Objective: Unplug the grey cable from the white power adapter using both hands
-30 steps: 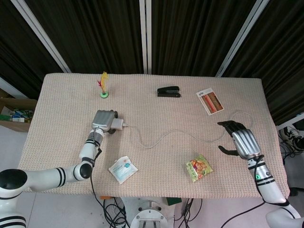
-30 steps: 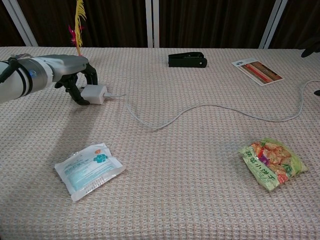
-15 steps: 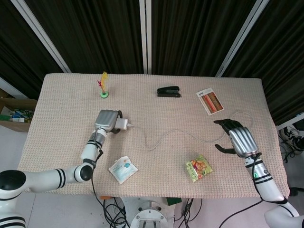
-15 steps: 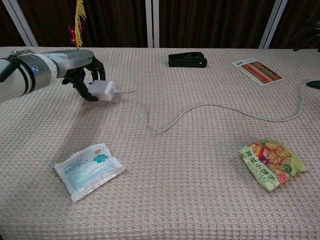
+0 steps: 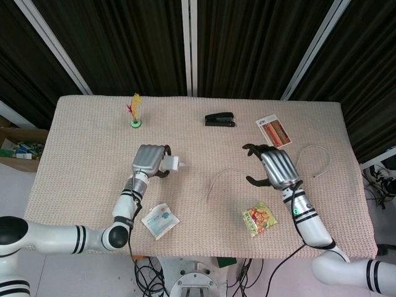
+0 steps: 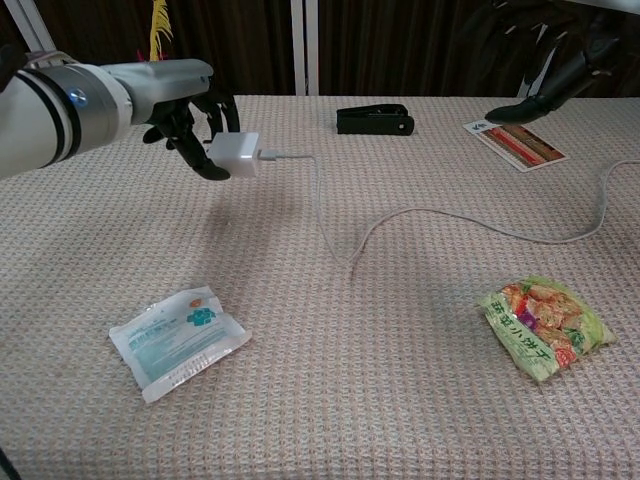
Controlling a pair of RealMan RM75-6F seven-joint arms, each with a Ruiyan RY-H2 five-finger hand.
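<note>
Item: white power adapter (image 6: 238, 155), clamped in my left hand (image 5: 150, 161); grey cable (image 6: 420, 219) ran rightward toward my right hand (image 5: 276, 167), fingers apart, nearer its slack.

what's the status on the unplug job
Left hand holds adapter off the table. Right hand open, empty, raised. Cable plugged in. Nothing in the way.

The left hand (image 5: 150, 160) hung above the tabletop's left half with fingers curled around the white power adapter (image 6: 240, 155), while the right hand (image 5: 276, 167), fingers spread and holding nothing, hovered toward the right edge.
</note>
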